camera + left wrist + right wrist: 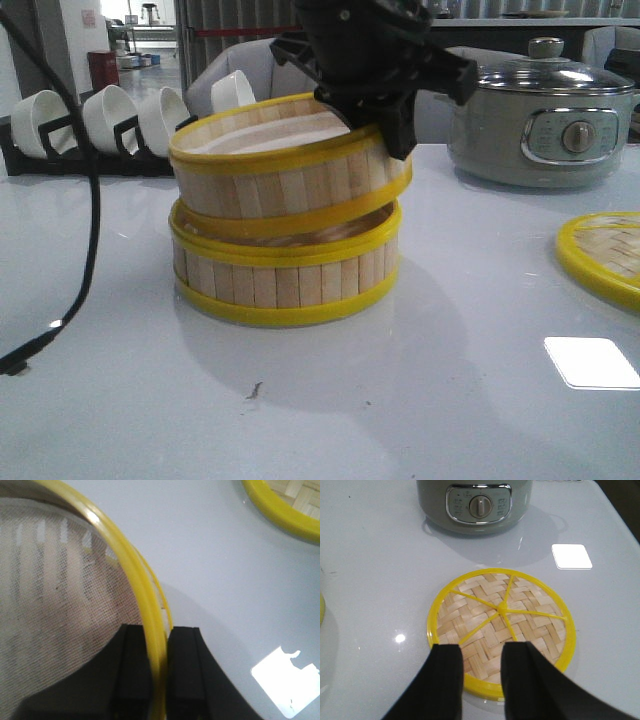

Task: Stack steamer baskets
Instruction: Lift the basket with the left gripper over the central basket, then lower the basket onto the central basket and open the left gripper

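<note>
The left gripper (160,672) pinches the tilted upper steamer basket's (285,170) rim above the lower basket (285,280); the right gripper (481,680) hangs open over the lid (501,625).

- Front view: low, near table height, facing forward across the white table (320,420). The stacked steamer baskets (285,225) sit close and central; the electric cooker (540,125) stands behind them to the right, a rack of white cups (100,120) behind them to the left.
- Left wrist view: very close, looking down along the left gripper (159,675) onto the upper basket rim (145,605); white mesh liner (60,605) fills one side.
- Right wrist view: higher, looking down past the right gripper (482,680) at the woven lid (502,625), cooker (477,502) beyond it.
- Shared: the lid's edge (600,255) shows in front view right of the baskets, and in a corner of the left wrist view (280,505); the cooker shows in front and right wrist views.
</note>
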Robot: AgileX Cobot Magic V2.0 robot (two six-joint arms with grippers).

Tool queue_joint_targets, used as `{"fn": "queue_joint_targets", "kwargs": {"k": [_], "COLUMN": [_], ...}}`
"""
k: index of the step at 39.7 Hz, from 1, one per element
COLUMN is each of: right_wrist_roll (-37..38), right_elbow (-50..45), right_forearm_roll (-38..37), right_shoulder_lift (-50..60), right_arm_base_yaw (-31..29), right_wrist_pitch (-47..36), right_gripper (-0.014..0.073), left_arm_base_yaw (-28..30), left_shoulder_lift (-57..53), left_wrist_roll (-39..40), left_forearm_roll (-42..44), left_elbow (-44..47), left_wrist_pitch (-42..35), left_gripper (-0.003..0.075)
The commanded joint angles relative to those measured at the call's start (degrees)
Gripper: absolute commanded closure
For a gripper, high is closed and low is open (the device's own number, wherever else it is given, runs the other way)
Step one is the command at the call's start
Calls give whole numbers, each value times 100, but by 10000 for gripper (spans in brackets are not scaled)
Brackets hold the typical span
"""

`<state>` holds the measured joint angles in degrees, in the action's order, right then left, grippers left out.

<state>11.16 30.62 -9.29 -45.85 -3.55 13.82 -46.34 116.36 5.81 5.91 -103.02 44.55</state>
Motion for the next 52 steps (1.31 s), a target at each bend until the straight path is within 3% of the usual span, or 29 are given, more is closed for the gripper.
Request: {"fn": "queue_joint_targets", "kwargs": {"k": [1, 41, 52], "right_wrist_roll": [-21, -21, -21], "right_elbow": [218, 218, 218], "right_forearm_roll": [-29, -23, -23], "right_shoulder_lift": [23, 23, 23], "right_arm_base_yaw": [-32, -32, -32], "right_wrist_pitch": [-425, -371, -371], "right_gripper": [273, 273, 273], "left_arm_base_yaw": [-52, -52, -75], "left_shoulder_lift": [-282, -172, -172], "left_wrist_roll": [-18, -18, -18], "left_forearm_roll": [157, 32, -338], "left_elbow": [-215, -204, -204], "left_wrist_pitch": [-352, 189, 116], "left_gripper": [627, 637, 636]}}
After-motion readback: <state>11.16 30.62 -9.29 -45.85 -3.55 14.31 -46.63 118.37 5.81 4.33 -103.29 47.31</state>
